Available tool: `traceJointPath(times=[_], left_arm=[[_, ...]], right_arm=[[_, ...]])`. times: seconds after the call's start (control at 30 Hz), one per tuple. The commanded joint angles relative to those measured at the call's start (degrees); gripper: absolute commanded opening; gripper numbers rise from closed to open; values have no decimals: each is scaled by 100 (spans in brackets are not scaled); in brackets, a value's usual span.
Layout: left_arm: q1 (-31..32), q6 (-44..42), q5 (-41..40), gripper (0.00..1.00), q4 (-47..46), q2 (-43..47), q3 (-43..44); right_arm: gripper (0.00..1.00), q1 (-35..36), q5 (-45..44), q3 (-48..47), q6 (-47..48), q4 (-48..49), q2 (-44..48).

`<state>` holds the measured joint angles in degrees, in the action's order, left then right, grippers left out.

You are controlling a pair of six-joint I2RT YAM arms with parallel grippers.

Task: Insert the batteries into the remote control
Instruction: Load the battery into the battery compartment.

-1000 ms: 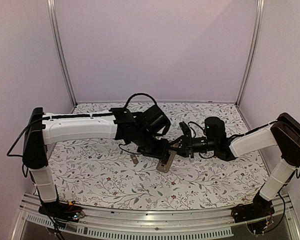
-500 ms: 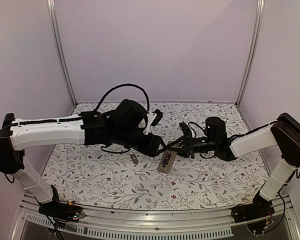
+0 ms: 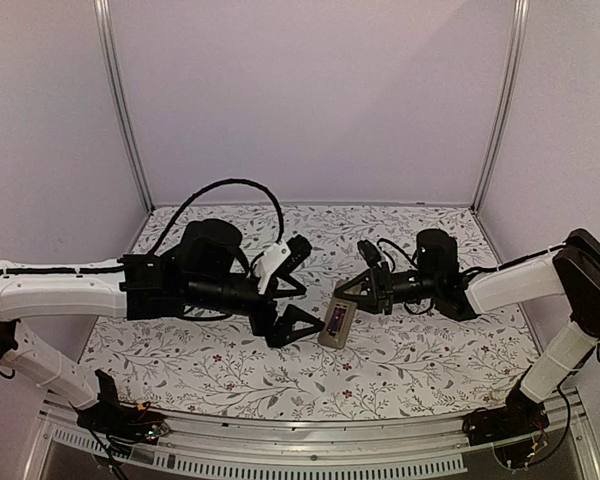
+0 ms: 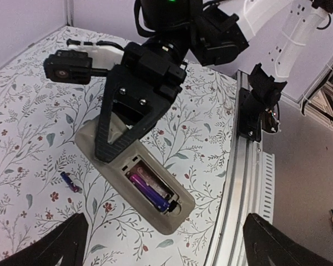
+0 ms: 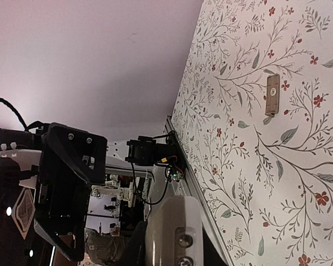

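Observation:
The remote control (image 3: 335, 323) is held back-up above the flowered table, its far end raised. Its battery bay is uncovered, and two purple batteries sit in it. Another small battery (image 4: 68, 181) lies loose on the cloth beside the remote control (image 4: 100, 149). My right gripper (image 3: 352, 292) is shut on the remote's far end, and its black finger (image 4: 122, 122) presses on the tan back. The right wrist view shows that tan end (image 5: 175, 233) between the jaws. My left gripper (image 3: 308, 282) hangs left of the remote, open and empty, with its fingertips (image 4: 61, 246) at the bottom corners.
A small flat grey cover piece (image 5: 272, 95) lies on the cloth, away from the remote. The aluminium rail (image 4: 233, 183) runs along the table's near edge, with the right arm's base (image 4: 261, 105) on it. Pale walls close in the back and sides.
My left arm has drawn back to the left, away from the remote, and its gripper has opened wide. The right gripper and the remote have stayed put.

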<state>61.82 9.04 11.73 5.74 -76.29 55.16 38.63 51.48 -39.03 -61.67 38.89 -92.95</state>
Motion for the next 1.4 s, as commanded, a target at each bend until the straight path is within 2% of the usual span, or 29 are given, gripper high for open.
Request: traceJointPath(times=[0.0,0.13,0.63,1.1,1.2,1.37], left_arm=[[-56,121,963,97,-473,-206,-225],[-56,292,880,95,-774,-383,-221],[-140,722,606,92,-870,-980,-110],[-247,832,984,79,-1114,-1216,-69],[-279,872,1017,72,-1159,-1237,-66],[-305,969,1139,68,-1246,-1305,-66]], right_arm=[[0,65,255,-72,136,127,247],[0,97,313,-104,164,133,283],[0,131,379,-162,173,137,452],[0,150,414,-210,162,145,441],[0,153,430,-219,166,145,435],[0,179,443,-236,182,161,433]])
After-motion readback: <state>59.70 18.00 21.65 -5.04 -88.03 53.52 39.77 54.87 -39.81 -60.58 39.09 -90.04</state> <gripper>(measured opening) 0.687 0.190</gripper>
